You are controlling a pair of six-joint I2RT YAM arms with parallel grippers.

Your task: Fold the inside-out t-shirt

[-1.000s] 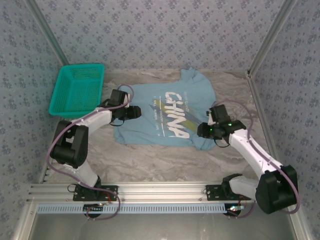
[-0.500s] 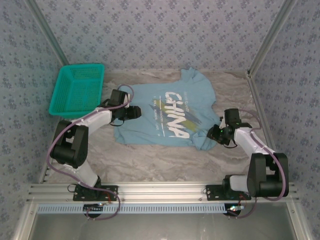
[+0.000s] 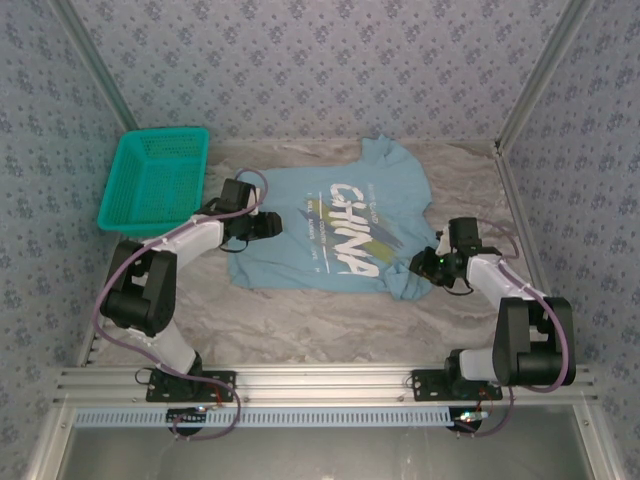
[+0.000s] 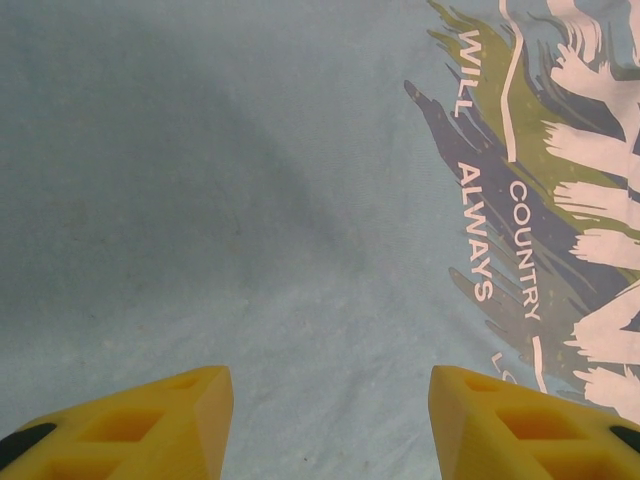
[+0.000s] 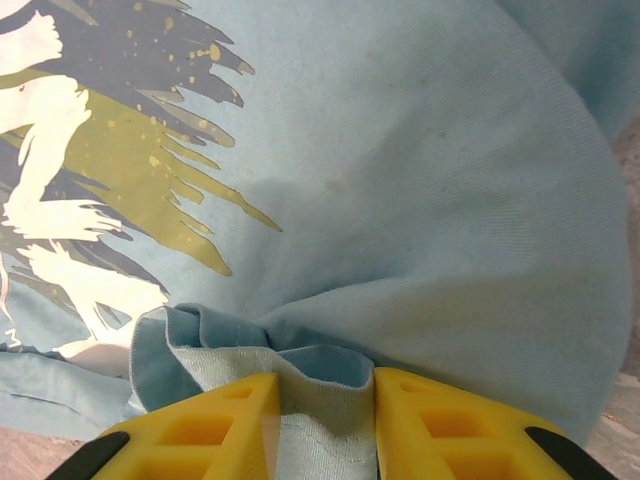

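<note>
Marbled tabletop (image 3: 330, 320) with flowery wallpapered walls (image 3: 300, 60) all round, that's what I'm driving in today. The light blue t-shirt (image 3: 340, 225) lies mostly flat between my two arms, its CHINA print (image 3: 350, 235) facing up. The right gripper (image 5: 325, 400) has its yellow fingers (image 5: 215, 420) pressed onto a bunched-up fold of the shirt's edge, so it's pinching cloth, and the rest of the shirt fans out ahead of it. The left gripper (image 4: 330, 400) sits over the opposite edge with its jaws spread and nothing between them, just smooth blue fabric right under and ahead of the fingertips, with the small lettering of the print off to its right. A teal mesh basket (image 3: 155, 180) sits off to the outer side of that arm, well clear of the shirt.

Handling-wise, I'd say this thing is light, floppy cotton. It won't hold a shape, it puckers wherever you pinch it, and it'll probably drag along the table rather than lift cleanly. A grab in the middle would likely just tent it, so I reckon the places to take hold are the hem, a sleeve edge or a corner, ideally one on each side at matching spots so the fold comes over evenly. The risk is pinching only one layer and having the other slide away.
</note>
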